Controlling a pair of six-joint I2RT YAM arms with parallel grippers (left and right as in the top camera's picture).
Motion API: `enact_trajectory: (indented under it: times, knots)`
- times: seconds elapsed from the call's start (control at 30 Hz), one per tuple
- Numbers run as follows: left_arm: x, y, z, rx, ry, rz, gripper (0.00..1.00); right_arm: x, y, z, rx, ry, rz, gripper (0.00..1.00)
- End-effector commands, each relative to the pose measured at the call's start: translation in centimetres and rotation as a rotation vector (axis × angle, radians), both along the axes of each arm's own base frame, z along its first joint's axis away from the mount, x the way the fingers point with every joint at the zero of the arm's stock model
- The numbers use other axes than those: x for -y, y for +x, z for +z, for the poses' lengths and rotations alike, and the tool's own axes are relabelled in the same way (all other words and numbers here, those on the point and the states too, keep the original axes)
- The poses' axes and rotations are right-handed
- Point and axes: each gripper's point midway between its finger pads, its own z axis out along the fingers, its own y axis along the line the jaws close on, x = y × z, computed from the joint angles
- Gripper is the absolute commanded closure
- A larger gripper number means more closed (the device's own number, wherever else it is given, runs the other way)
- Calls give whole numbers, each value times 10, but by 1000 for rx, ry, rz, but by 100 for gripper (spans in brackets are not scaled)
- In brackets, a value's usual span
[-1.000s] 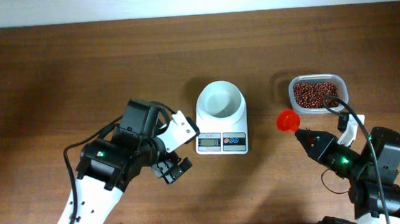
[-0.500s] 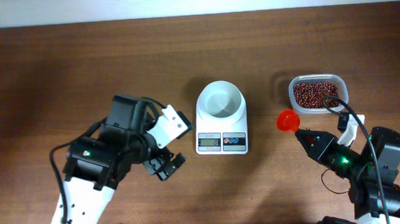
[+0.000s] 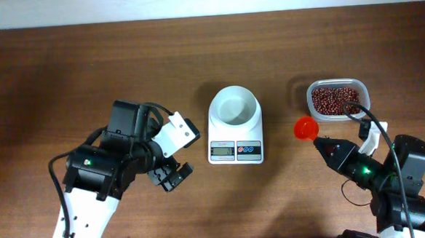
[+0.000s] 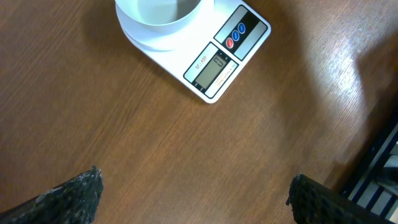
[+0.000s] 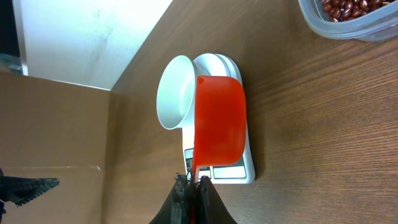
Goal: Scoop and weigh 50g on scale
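Note:
The scale is small and white, with a grey display and a round white bowl on top; no beans show in the bowl. The left wrist view shows the scale at the top. My left gripper hangs open over bare wood to the left of the scale, its fingers far apart with nothing between them. My right gripper is shut on the handle of a red scoop, held between the scale and the bean tub. In the right wrist view the scoop points toward the bowl.
A clear plastic tub of red beans stands at the right, just behind the scoop. It also shows as the tub in the right wrist view's top corner. A brown cardboard wall lies beyond the table's far left side.
My left arm has drawn back to the left, away from the scale, with its gripper still open. The right arm and scoop have not moved.

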Motion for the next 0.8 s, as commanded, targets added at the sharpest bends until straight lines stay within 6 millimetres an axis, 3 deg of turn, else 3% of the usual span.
enact_trajectory:
  times: [0.0, 0.27, 0.47, 0.77]
  knots:
    - [1, 1, 8, 28, -9, -19, 1, 0, 2, 11, 36, -4, 13, 96]
    - [-2, -11, 8, -7, -37, -84, 1, 0, 2, 11, 36, -4, 13, 96]
    - [-21, -6, 8, -12, -37, -29, 1, 0, 2, 11, 36, -4, 14, 96]
    - [-23, -3, 10, -6, -49, -17, 1, -1, 1, 10, 29, -2, 14, 96]
